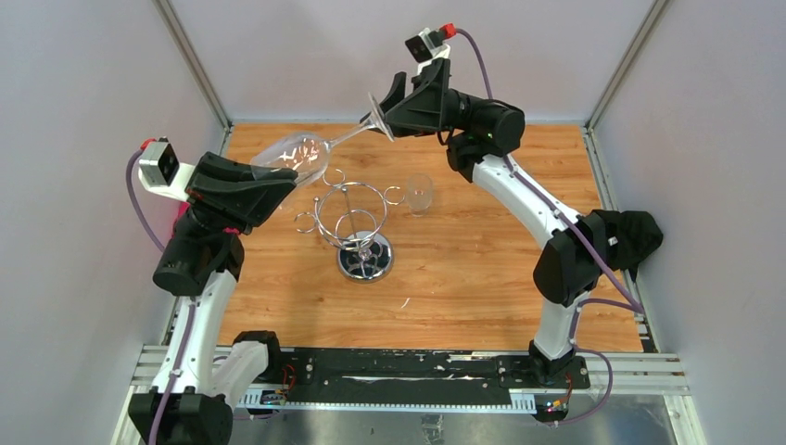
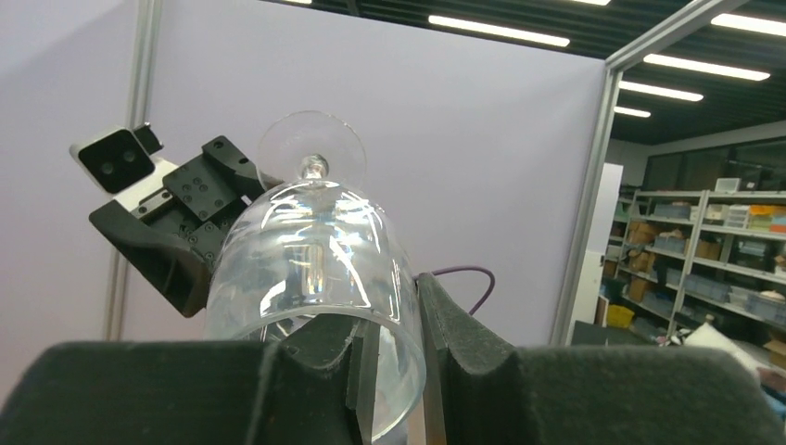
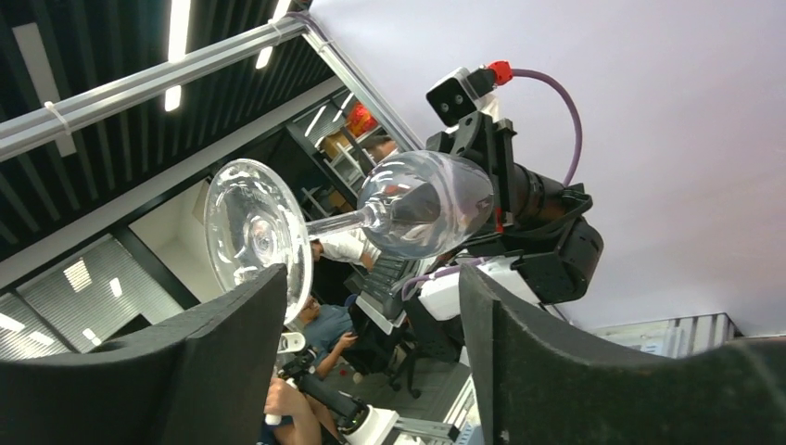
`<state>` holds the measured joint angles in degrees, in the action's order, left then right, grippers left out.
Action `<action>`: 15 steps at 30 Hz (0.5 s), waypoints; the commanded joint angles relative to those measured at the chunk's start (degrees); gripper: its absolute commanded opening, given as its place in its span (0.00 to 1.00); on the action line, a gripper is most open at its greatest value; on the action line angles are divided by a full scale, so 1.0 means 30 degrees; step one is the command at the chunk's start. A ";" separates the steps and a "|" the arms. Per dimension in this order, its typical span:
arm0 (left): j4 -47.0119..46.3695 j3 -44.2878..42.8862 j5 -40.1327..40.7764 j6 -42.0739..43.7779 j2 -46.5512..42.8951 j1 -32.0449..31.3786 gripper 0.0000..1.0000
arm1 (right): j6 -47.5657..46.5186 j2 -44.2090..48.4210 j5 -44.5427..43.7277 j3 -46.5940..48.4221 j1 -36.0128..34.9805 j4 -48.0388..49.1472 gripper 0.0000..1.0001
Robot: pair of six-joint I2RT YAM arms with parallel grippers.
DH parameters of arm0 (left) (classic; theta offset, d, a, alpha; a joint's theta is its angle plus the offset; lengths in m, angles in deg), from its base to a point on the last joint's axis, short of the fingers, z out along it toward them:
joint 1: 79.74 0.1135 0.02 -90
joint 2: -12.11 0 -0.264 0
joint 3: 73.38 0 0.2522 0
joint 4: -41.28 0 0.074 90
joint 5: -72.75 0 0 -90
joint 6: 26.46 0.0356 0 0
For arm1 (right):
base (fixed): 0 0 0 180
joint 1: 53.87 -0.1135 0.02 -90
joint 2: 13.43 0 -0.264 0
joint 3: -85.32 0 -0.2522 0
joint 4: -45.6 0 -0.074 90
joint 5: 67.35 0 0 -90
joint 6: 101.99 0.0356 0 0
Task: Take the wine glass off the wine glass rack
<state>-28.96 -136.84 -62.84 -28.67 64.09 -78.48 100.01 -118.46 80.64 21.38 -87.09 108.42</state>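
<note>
The clear wine glass (image 1: pixel 298 154) hangs tilted in the air above the rack, bowl to the left, foot to the upper right. My left gripper (image 1: pixel 285 184) is shut on the bowl's rim. In the left wrist view one finger sits inside the glass (image 2: pixel 315 250) and the other outside, around the left gripper's midpoint (image 2: pixel 399 371). My right gripper (image 1: pixel 389 107) is open at the glass foot. In the right wrist view the foot (image 3: pixel 250 232) lies beside one finger, with a wide gap at the right gripper's midpoint (image 3: pixel 371 315). The chrome wine glass rack (image 1: pixel 352 215) stands on the wooden table with no glass on it.
A small clear tumbler (image 1: pixel 419 193) stands on the wooden table (image 1: pixel 482 269) right of the rack. The rack's round mirrored base (image 1: pixel 364 260) sits near the table's middle. White walls with metal corner posts close in the left, back and right.
</note>
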 commanded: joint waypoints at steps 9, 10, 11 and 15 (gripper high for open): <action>0.5067 -0.0598 0.1326 0.4165 -0.2477 -0.0218 0.00 | 0.1418 0.0015 -0.0655 -0.2106 0.1505 0.3531 0.97; 0.5942 -0.0743 0.1361 0.4807 -0.2908 -0.0221 0.00 | 0.1624 0.0139 -0.0753 -0.2372 0.1789 0.3763 0.97; 0.7052 -0.0907 0.1365 0.5543 -0.3233 -0.0215 0.00 | 0.1680 0.0249 -0.0801 -0.2658 0.2040 0.3884 0.98; 1.4062 -0.2302 0.1877 0.9912 -0.4777 -0.0216 0.00 | 0.1580 0.1034 -0.0795 -0.3852 0.2991 0.4009 0.99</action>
<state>-5.18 -138.89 -60.30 -12.47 53.62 -78.85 103.97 -118.81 79.29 12.27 -80.79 115.19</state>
